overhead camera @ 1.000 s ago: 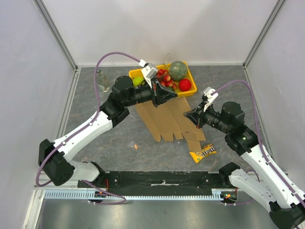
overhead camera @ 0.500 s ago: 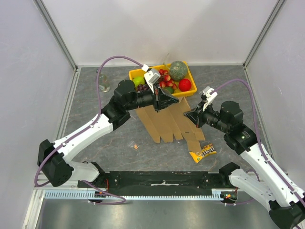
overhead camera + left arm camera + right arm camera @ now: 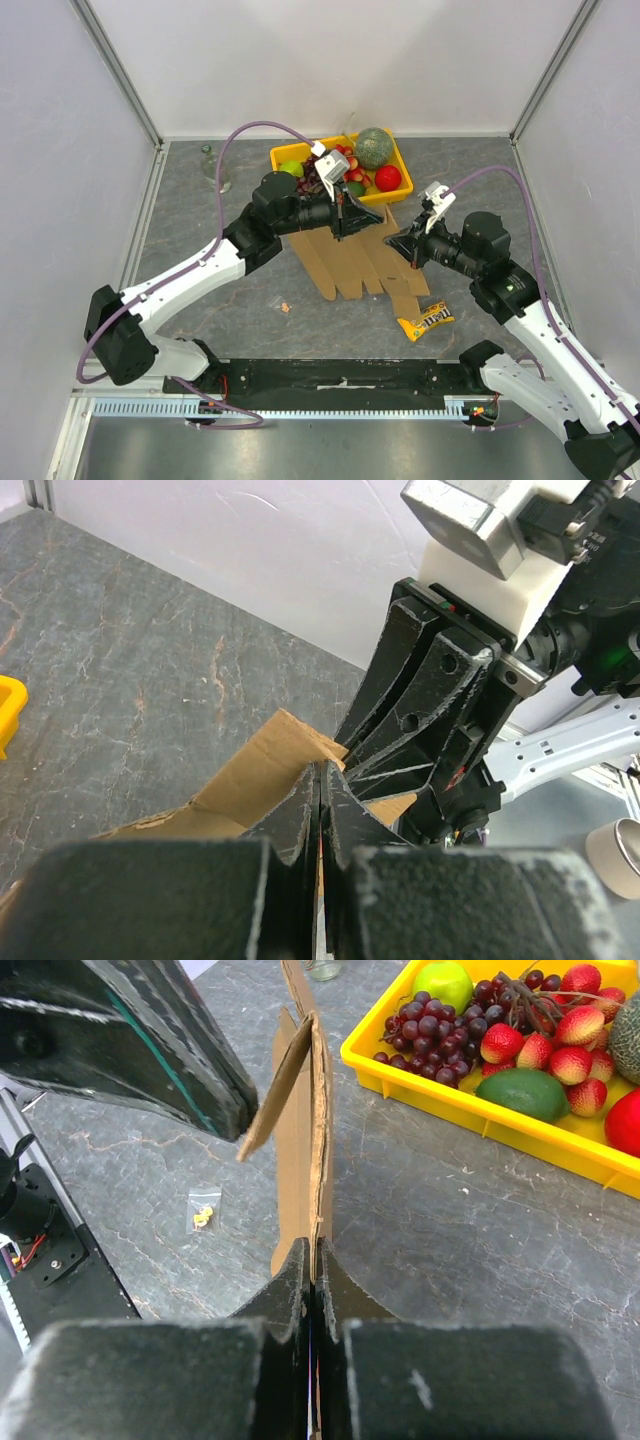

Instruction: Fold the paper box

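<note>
**Inspector:** Position of the paper box (image 3: 352, 258)?

**Recorder:** Mid-table, a little right of centre. It is a brown die-cut sheet. Its near flaps hang down from the raised sheet and point toward the near edge, while its far right part is lifted off the surface.

**Inspector:** What grips it?

**Recorder:** Both tools. The left gripper (image 3: 352, 216) has its jaws closed tight on the raised far edge. The right gripper (image 3: 399, 243) is likewise clamped on the sheet's right edge, and the cardboard stands upright between its fingers. The two tips sit near each other over the lifted part.

**Inspector:** Surroundings?

**Recorder:** A yellow tray (image 3: 394, 196) of fruit stands at the far edge of the table, just beyond the sheet. A yellow candy packet (image 3: 425, 320) lies near the sheet's near right corner, apart from it. A small clear bag (image 3: 285, 306) lies left of the near flaps. A clear bottle (image 3: 212, 166) stands toward the far left corner.
</note>
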Motion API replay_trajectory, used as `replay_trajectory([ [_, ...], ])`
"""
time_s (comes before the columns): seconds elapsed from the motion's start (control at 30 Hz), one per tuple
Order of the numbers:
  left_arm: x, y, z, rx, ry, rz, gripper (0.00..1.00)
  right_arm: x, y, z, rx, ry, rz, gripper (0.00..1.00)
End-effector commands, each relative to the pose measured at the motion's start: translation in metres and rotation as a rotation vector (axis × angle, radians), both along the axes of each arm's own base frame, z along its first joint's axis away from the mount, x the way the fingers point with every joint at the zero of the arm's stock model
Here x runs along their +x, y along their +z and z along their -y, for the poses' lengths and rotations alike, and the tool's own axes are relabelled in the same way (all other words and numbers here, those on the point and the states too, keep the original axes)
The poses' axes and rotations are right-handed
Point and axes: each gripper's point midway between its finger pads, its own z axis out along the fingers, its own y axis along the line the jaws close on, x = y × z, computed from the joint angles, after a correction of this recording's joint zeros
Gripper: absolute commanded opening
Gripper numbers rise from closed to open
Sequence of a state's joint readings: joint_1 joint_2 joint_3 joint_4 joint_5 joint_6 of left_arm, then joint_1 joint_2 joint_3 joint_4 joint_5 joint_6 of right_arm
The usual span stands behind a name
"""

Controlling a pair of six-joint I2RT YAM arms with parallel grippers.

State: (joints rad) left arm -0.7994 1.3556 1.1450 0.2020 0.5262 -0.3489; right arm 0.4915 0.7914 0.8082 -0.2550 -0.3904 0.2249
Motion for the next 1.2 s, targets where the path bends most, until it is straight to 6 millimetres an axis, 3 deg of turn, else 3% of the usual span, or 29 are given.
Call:
replay_trajectory([
  [0.0,0.006,0.001,0.006,0.008,0.011,0.041,0.02,-0.006,0.020,-0.007,0.059,0.046,0.054,0.00],
  [0.27,0.010,0.004,0.009,0.005,0.017,0.044,0.02,-0.009,0.019,-0.005,0.072,0.041,0.056,0.00],
  [0.47,0.004,0.020,-0.020,0.004,0.099,0.121,0.02,0.002,0.014,0.008,0.039,-0.056,0.055,0.00],
  [0.77,0.038,-0.029,-0.084,0.102,0.326,0.063,0.02,-0.005,0.018,0.010,0.034,-0.042,0.066,0.00],
  [0.9,0.055,-0.036,-0.096,0.101,0.360,0.044,0.02,-0.009,0.019,0.007,0.042,-0.017,0.064,0.00],
  [1.17,0.090,-0.025,-0.113,0.054,0.423,0.036,0.02,-0.014,0.019,0.003,0.044,0.020,0.057,0.00],
])
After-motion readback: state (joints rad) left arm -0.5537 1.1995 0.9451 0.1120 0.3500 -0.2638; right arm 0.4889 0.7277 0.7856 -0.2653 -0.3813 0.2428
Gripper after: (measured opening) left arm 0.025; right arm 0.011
